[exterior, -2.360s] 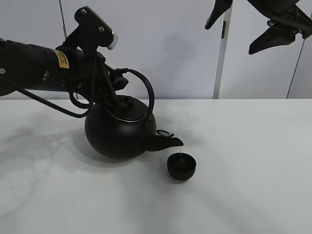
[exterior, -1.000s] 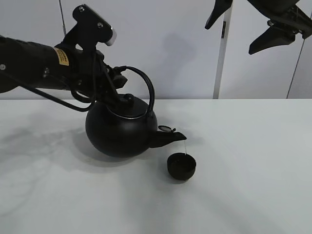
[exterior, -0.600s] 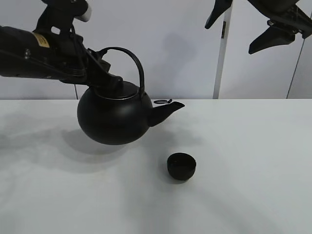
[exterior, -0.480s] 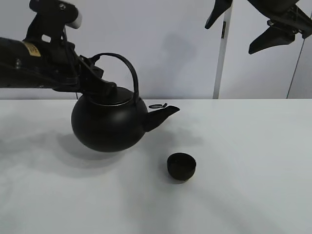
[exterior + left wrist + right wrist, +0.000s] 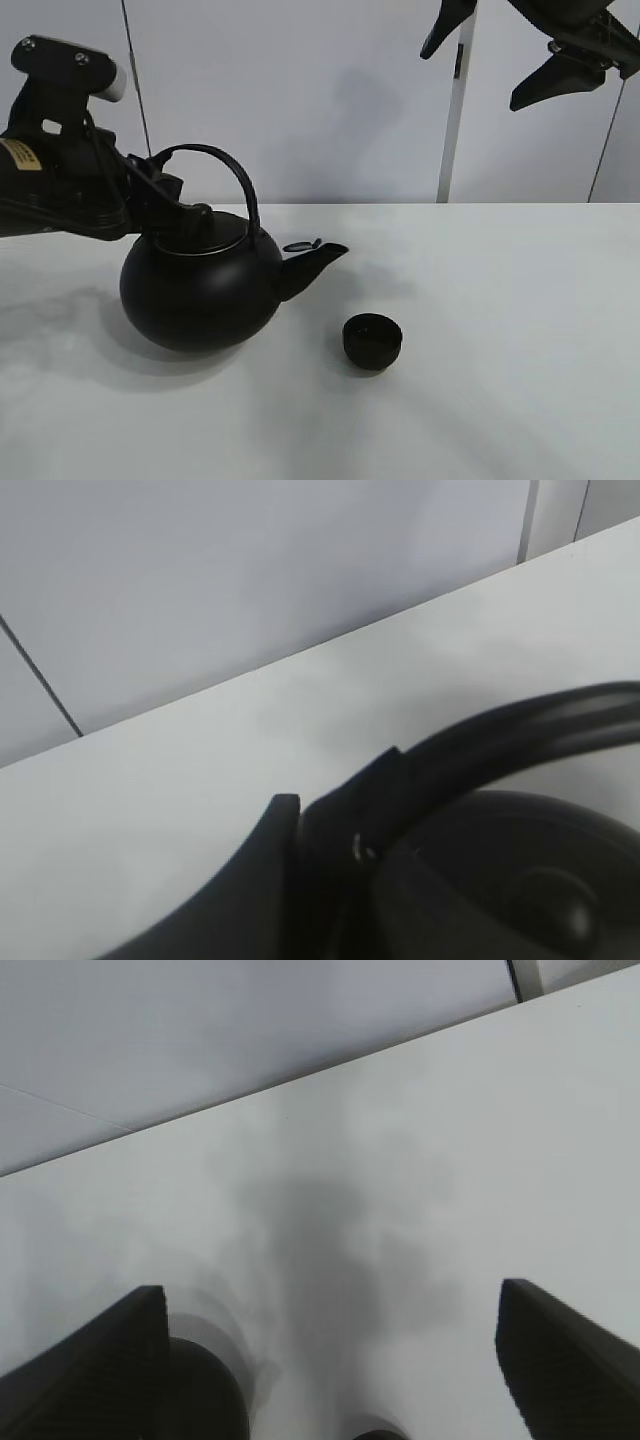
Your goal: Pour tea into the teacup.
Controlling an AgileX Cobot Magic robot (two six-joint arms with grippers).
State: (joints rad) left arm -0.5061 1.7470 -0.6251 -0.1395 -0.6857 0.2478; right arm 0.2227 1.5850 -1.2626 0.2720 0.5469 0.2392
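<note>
Pale grey wall panels stand behind a white table [image 5: 520, 330], and you have only 2 things on it. On the left half sits the black kettle [image 5: 195, 295], upright, its lid level and its spout [image 5: 315, 260] pointing toward the right edge. Your left gripper [image 5: 188, 214] is clamped tight on the arched handle [image 5: 235, 180] at its lower end, just above the lid; the left wrist view shows a dark finger [image 5: 285, 865] pressed against that handle. You cannot tell whether the kettle's base rests on the table or hangs just over it.

Near the middle of the table, toward the front edge, stands the teacup [image 5: 372, 341], upright and apart from the kettle, lower than the spout tip and to its right.

Your right gripper [image 5: 470, 80] hangs high above the back right of the table, jaws spread wide and holding nothing.
</note>
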